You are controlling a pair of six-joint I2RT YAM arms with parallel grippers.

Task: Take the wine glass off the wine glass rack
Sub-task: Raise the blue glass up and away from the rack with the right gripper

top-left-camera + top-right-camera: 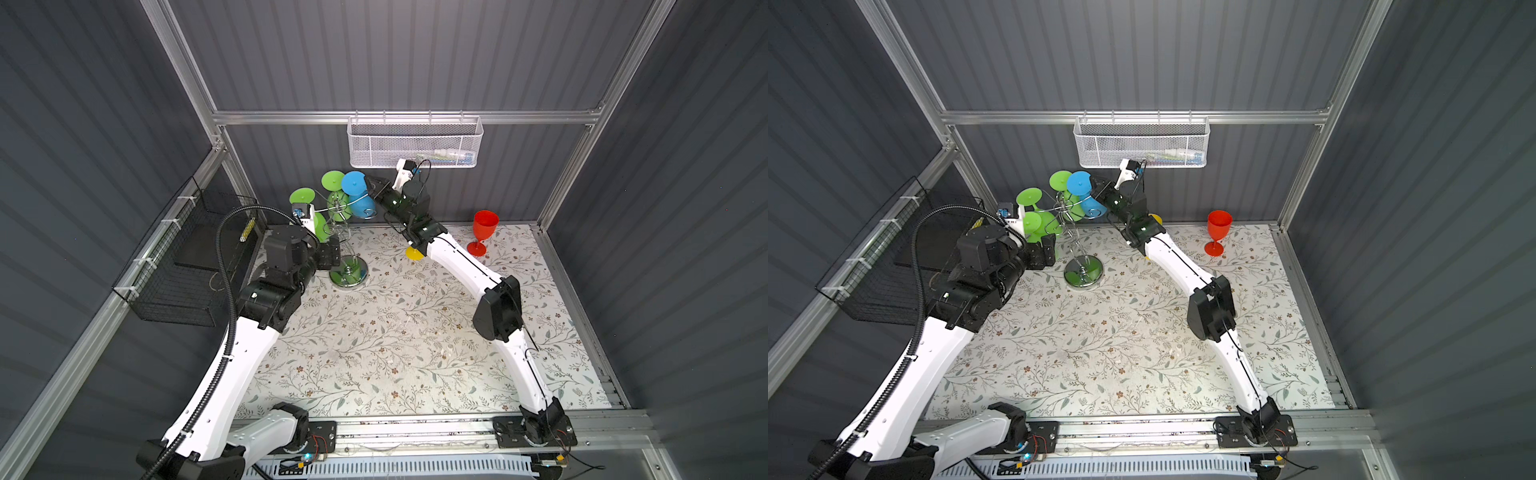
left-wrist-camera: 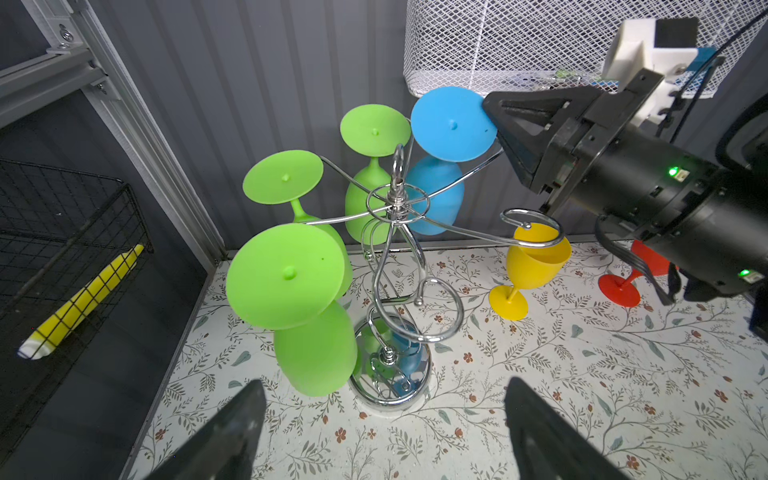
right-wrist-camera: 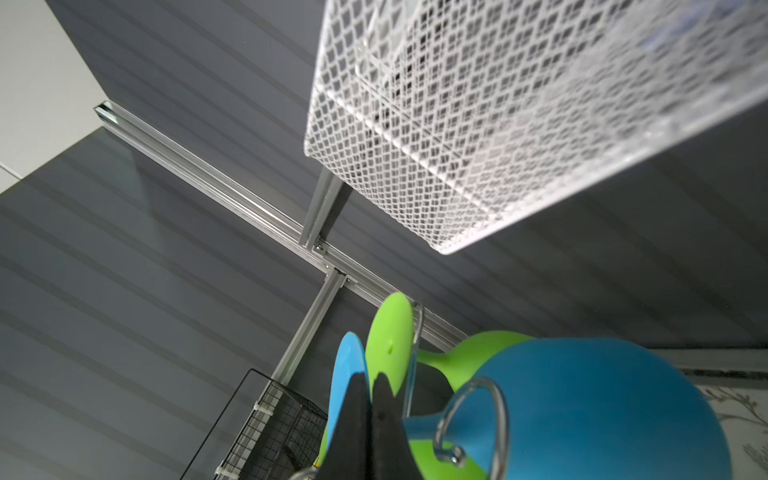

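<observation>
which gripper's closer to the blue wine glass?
Right. Right gripper, fingers shut, sits at the foot rim of the blue wine glass; the left gripper, open, is up by the green glasses on the wine glass rack.

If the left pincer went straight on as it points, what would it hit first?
Most likely the wine glass rack, high on its stem, well above the round base; the lowest green wine glass hangs close beside. Depth is unclear.

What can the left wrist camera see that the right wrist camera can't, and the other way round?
Only the left wrist view: the yellow glass and red glass standing on the table, plus the rack's round base. Only the right wrist view: a wire curl around the stem of the blue glass. Both: that blue glass, green glasses, the white mesh basket.
</observation>
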